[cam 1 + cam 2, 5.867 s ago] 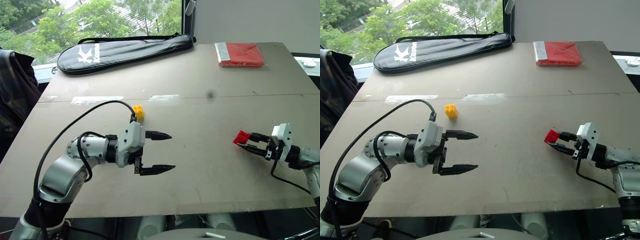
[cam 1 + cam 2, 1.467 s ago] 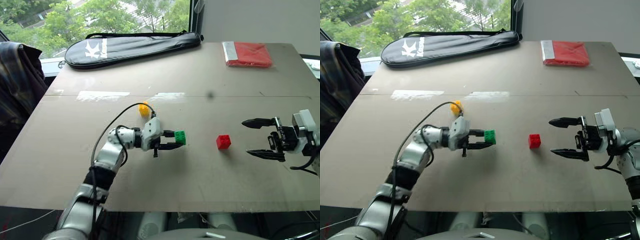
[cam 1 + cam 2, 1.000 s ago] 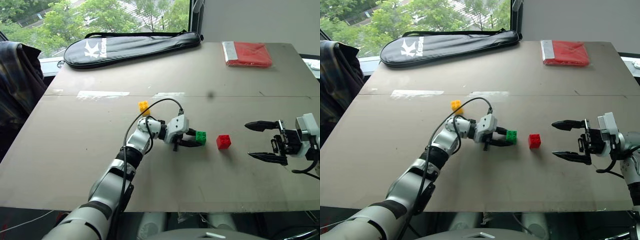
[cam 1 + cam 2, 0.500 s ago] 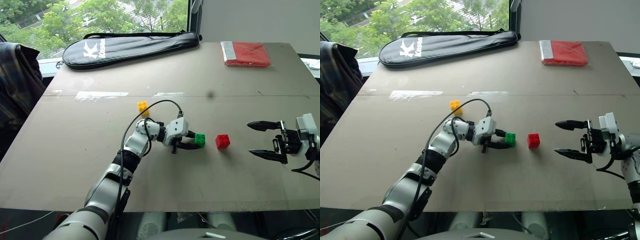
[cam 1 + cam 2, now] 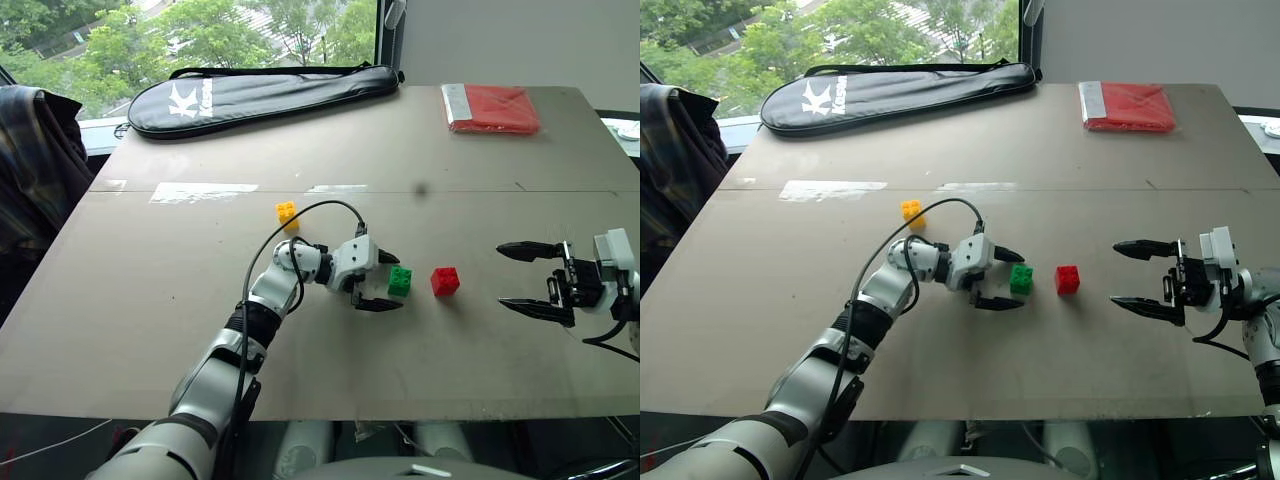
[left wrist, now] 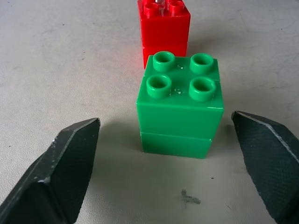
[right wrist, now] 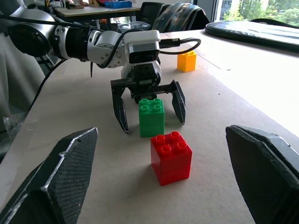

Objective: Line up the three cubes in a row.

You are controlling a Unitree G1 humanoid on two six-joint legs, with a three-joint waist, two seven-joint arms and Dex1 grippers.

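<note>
a narrow gap is left on each side of the green cube (image 5: pixel 400 281) between the spread fingers of the left tool (image 5: pixel 388 281). at its 3 o'clock the way is blocked by the red cube (image 5: pixel 445 281); bare counter (image 5: pixel 480 210) lies beyond, up to the right tool (image 5: pixel 521 279).

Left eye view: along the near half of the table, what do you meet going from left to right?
yellow cube → left gripper, open around the green cube → red cube → right gripper, open
</note>
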